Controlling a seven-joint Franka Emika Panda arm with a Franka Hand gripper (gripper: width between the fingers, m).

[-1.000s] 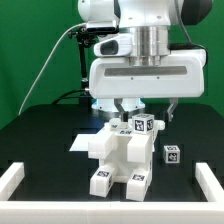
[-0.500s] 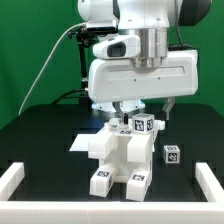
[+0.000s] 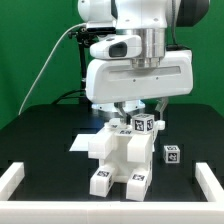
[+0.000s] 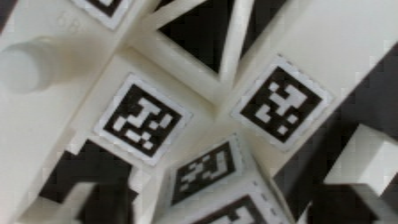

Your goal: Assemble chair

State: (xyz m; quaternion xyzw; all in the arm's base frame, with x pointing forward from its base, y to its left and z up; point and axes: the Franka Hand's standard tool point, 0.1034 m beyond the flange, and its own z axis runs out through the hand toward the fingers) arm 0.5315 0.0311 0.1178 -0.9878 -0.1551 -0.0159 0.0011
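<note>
On the exterior view's left, the low white border rail lies along the edge of the black table. In the middle stands the chair, partly built. It is a chunky white stack, taller than it is wide, so its long axis runs upright. Its two tagged feet point toward the camera. A tagged block caps it, set slightly toward the exterior view's right.

The gripper hangs straight above that top block, with the rest of the chair directly below it. Its fingers stand apart, one at each side of the block's top. You cannot tell from this view whether they press on the block or merely flank it. The wrist view does not settle it, since blurred tags on white faces fill it at very close range.

Further toward the exterior view's right, a loose tagged piece lies on the table, apart from the chair. The rail's other side sits at the near right corner.
</note>
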